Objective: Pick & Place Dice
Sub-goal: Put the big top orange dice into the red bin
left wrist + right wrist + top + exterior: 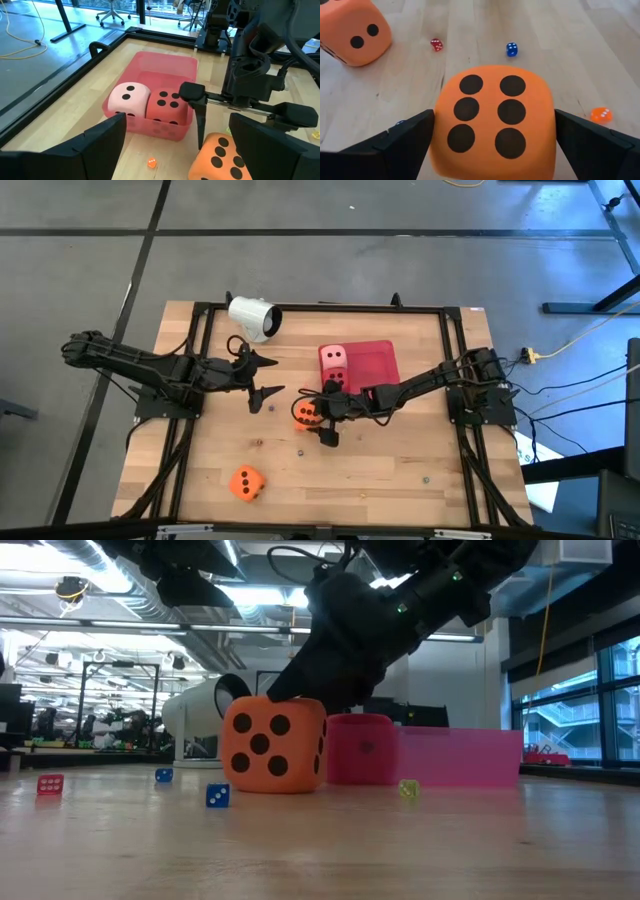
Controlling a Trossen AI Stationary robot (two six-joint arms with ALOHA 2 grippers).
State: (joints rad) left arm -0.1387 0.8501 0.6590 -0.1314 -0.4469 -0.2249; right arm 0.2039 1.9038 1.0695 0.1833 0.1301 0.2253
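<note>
An orange die (495, 125) rests on the wooden table, six pips up, just in front of the red tray (378, 360). My right gripper (318, 418) is open, slanting down, one finger on each side of it. In the tray's left end sit a pale pink die (129, 97) and a red die (167, 104), side by side. A second orange die (246, 483) lies alone near the table's front left. My left gripper (278, 376) hangs open above the table, left of the tray, with nothing between its fingers. My right gripper's fingers (407, 142) stand close against two opposite sides of the orange die (440, 135), coming slanting down from the table's right. I cannot tell whether they touch it. The die sits flat on the table.
A white lamp stands on its base at the far left of the table. Several tiny dice are scattered on the wood: red (436, 44), blue (511, 49) and orange (601, 114). A black frame (320, 308) runs round the table.
</note>
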